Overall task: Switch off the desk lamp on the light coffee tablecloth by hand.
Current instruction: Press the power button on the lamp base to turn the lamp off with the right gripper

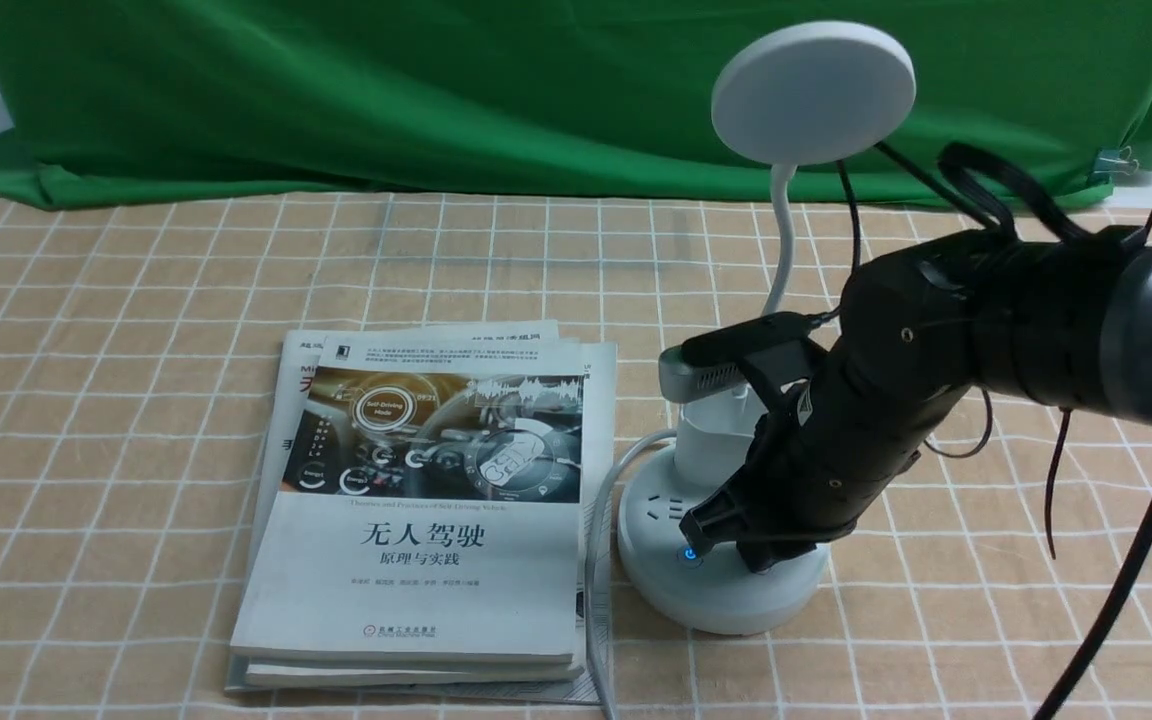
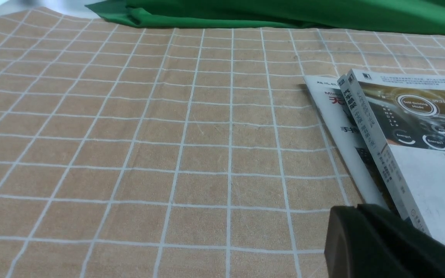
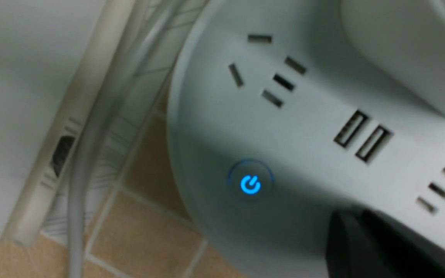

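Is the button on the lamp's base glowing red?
No, the button on the lamp base glows blue.

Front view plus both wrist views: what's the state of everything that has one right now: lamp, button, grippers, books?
desk lamp, upright on the light coffee tablecloth; whether its head is lit cannot be told.
power button, glowing blue, uncovered.
right gripper, shut, tip at the lamp base beside the button.
left gripper, shut, beside the books, holding nothing.
books, closed, stacked flat beside the lamp.
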`<action>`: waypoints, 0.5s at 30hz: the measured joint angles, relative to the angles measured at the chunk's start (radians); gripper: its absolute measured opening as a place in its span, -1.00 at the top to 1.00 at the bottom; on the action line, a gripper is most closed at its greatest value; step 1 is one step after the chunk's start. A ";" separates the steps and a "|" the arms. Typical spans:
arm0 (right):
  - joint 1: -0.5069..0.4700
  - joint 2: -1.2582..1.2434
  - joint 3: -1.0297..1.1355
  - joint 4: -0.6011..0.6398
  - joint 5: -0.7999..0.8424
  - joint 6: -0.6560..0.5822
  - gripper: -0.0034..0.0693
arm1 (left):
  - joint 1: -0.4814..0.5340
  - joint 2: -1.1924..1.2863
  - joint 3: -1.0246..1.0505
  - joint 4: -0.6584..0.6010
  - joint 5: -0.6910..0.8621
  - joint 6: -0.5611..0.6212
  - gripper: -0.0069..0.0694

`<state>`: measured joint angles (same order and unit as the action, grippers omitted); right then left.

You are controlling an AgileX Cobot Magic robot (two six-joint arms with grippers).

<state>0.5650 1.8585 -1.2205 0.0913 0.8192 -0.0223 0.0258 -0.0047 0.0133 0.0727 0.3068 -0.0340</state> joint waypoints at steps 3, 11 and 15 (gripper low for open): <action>0.000 0.000 0.000 -0.001 0.000 0.000 0.79 | 0.000 0.000 0.000 0.000 0.000 0.000 0.81; 0.000 -0.040 0.006 -0.003 0.000 0.001 0.78 | 0.000 0.000 0.000 0.000 0.000 0.000 0.81; 0.005 -0.110 0.029 -0.003 0.003 0.001 0.78 | 0.000 0.000 0.000 0.000 0.000 0.000 0.81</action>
<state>0.5701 1.7480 -1.1913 0.0888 0.8226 -0.0214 0.0258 -0.0047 0.0133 0.0727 0.3068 -0.0340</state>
